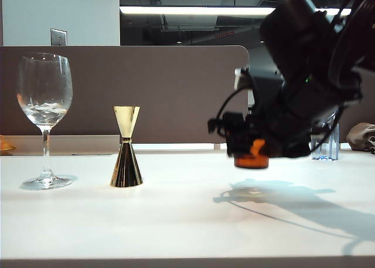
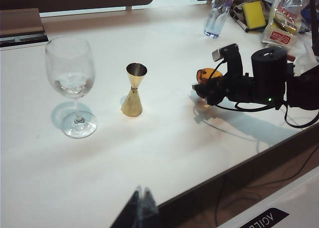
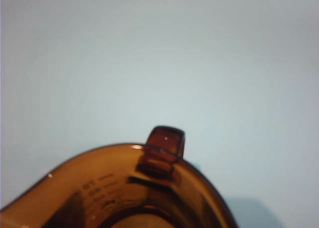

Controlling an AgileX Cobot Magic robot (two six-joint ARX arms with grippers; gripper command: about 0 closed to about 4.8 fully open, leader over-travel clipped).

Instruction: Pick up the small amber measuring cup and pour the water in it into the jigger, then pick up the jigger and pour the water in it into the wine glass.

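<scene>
Exterior view — right gripper point(image 1: 253, 152) jaws clasp the small amber measuring cup point(image 1: 252, 159); left gripper's point(image 2: 141, 208) unclear.

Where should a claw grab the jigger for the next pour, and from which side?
Probably at the narrow waist of the jigger, coming in level from its open right side; it stands upright, small cone up, and the wine glass stands on its left.

Your right gripper point(image 1: 253, 153) hung low over the table's right side, its arm bent down from the upper right, jaws closed on the small amber measuring cup point(image 1: 252, 159). Your left gripper point(image 2: 141, 208) waited at the near edge, fingertips together.
</scene>
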